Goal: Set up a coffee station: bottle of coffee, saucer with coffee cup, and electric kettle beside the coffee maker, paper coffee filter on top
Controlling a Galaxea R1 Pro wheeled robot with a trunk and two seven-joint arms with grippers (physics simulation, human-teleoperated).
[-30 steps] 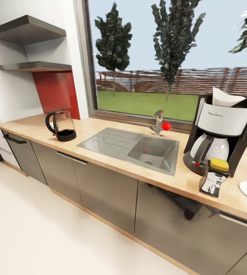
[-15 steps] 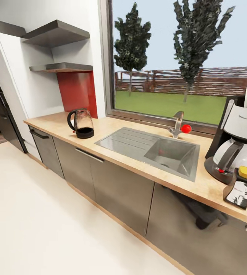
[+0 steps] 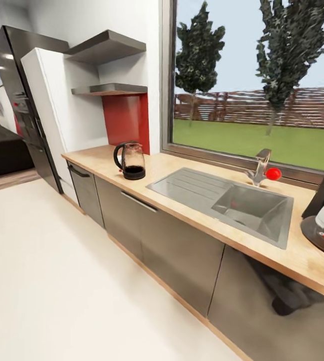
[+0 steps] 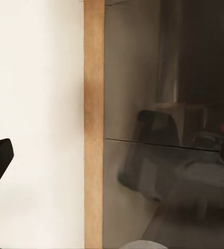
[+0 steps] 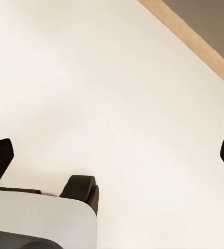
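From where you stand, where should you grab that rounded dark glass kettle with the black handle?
Probably by the black handle of the rounded dark glass kettle. It loops out on the side facing the fridge end, clear of the glass body, so come in from that side of the light wood countertop, jaws across the loop.

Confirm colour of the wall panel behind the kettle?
Red. The wall panel sits under the lower shelf, behind the kettle; clearest in the head view.
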